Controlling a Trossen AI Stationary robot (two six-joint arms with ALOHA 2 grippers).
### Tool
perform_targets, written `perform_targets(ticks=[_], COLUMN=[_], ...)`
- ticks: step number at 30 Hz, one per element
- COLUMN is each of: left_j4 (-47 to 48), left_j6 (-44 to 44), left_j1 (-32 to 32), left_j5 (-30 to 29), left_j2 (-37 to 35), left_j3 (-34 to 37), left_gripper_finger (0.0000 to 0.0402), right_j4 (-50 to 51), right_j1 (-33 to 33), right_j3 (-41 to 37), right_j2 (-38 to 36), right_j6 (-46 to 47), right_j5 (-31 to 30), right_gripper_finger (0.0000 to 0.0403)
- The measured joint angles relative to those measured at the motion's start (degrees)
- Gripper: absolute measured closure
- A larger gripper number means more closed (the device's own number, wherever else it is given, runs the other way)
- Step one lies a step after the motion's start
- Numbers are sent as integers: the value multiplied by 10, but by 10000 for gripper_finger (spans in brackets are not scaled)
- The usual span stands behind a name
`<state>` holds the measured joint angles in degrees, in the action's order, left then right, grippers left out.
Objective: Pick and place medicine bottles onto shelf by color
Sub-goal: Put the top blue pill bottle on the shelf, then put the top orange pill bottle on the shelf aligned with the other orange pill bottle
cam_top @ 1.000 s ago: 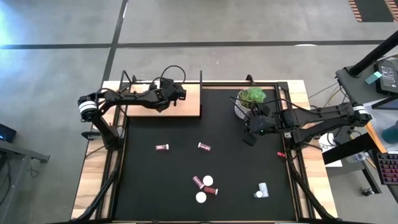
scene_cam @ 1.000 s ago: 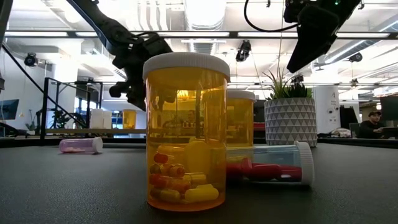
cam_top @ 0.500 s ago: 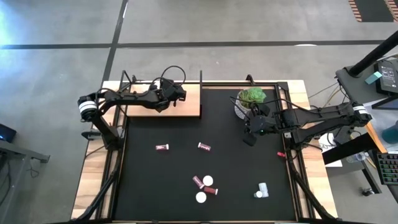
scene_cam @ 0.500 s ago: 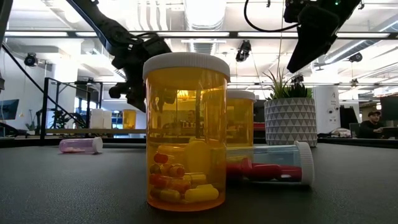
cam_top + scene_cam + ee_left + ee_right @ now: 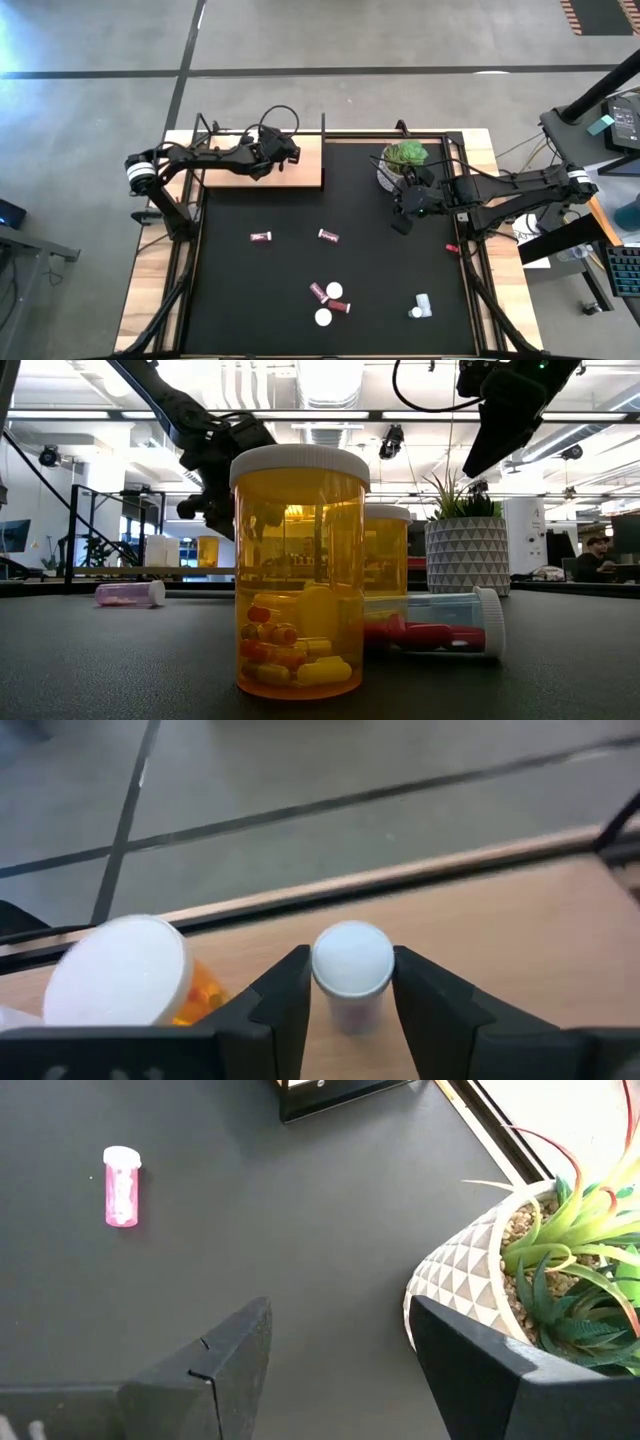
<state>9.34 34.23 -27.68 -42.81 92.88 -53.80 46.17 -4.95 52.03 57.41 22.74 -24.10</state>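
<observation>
Where visible, capsules inside amber bottle (image 5: pixel 299 570)

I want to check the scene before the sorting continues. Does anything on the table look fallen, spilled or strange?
Several medicine bottles lie on their sides on the black mat, among them a clear one behind the upright amber bottle. All caps appear on; nothing spilled. The plant pot stands upright.

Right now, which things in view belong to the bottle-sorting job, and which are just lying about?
Job:
- pale wooden shelf board
- small white-capped bottle between the left end effector fingers
- orange bottle beside it
- capped bottles on the black mat, e.g.

Lying about:
- green plant in white patterned pot
</observation>
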Motion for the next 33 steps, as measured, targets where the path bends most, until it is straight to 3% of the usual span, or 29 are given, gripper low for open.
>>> perform_targets(ticks=[11,19,22,26,33], left_j4=[-17,-12,-14,-21,-148], left_j6=[-16,-52,-61,-61,-60], left_j1=[0,0,0,1,31], left_j5=[0,-2,26,125,442], left_j2=[-5,-51,-79,-123,-169], left_j3=[0,-17,-18,-18,-12], left_gripper_finger=[216,207,207,207,207], right_j4=[1,2,2,1,-2], right_j1=[0,0,0,0,0], right_j3=[0,0,0,0,0], right_j2=[0,0,0,0,0], right_j6=[2,2,2,2,2], right_j5=[0,0,0,0,0], right_gripper_finger=[174,174,174,174,174])
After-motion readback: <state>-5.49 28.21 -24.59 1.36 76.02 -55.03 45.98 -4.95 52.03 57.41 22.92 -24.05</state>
